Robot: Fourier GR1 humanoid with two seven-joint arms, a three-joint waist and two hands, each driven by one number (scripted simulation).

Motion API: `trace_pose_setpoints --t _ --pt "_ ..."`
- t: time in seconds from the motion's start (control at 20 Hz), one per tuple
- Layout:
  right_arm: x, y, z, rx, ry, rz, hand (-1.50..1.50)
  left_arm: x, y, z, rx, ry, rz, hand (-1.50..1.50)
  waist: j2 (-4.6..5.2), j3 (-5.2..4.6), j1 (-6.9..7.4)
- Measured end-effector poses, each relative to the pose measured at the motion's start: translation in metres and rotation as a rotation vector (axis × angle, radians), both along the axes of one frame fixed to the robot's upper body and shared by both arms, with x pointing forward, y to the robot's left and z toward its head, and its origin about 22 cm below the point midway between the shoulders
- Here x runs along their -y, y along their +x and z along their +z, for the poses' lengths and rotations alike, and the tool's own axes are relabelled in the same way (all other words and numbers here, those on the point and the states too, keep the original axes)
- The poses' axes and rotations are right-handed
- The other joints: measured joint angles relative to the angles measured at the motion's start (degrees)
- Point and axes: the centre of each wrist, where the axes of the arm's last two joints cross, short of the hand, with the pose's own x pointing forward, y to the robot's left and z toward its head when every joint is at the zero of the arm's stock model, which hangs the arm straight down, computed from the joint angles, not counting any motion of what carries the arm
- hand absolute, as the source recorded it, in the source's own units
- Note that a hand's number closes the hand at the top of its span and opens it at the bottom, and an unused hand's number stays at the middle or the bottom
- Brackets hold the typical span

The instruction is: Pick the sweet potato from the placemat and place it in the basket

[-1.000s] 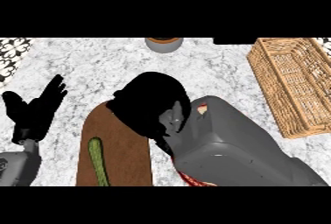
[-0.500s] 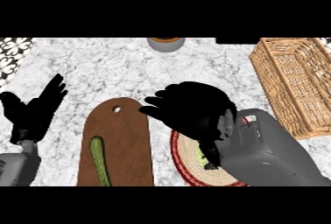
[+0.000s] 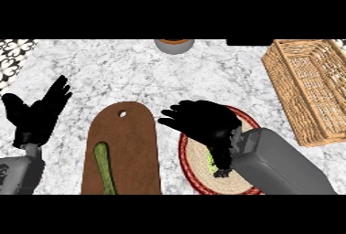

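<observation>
White marble with grey veining is seen across the counter [image 3: 135,73]. A brown board [image 3: 132,146] is crossed by one long green vegetable [image 3: 103,164]. The placemat [image 3: 197,167] is ringed in dark red, its woven middle straw-beige. The basket [image 3: 304,87] is shown in tan wicker weave. The left hand [image 3: 37,116] and right hand [image 3: 202,121] are coloured black, the right forearm [image 3: 280,167] grey. A black-and-white floral panel [image 3: 13,50] is spotted top left.

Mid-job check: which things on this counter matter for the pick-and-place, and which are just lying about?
For the job:
placemat
basket
right hand, over the placemat
sweet potato: not clearly seen, presumably under that hand

Lying about:
cutting board
green vegetable on the board
grey bowl at the far edge
left hand, resting open at the left
</observation>
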Motion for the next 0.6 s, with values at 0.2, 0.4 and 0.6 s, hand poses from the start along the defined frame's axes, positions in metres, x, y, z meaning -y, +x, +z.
trace_pose_setpoints --t 0.2,0.4,0.6 --pt "0.001 0.007 -0.035 -0.009 0.018 -0.013 -1.5 0.001 0.004 -0.002 -0.002 0.0 0.004 0.0 -0.06 -0.02 -0.1" --pt "0.006 0.018 -0.057 -0.003 -0.043 -0.023 -1.5 -0.004 0.005 -0.001 -0.008 0.004 0.009 0.0 -0.12 -0.03 -0.15" --pt "0.007 0.027 -0.075 0.001 -0.106 -0.034 -1.5 -0.001 0.003 -0.002 -0.006 0.008 0.002 0.0 -0.16 -0.04 -0.12"
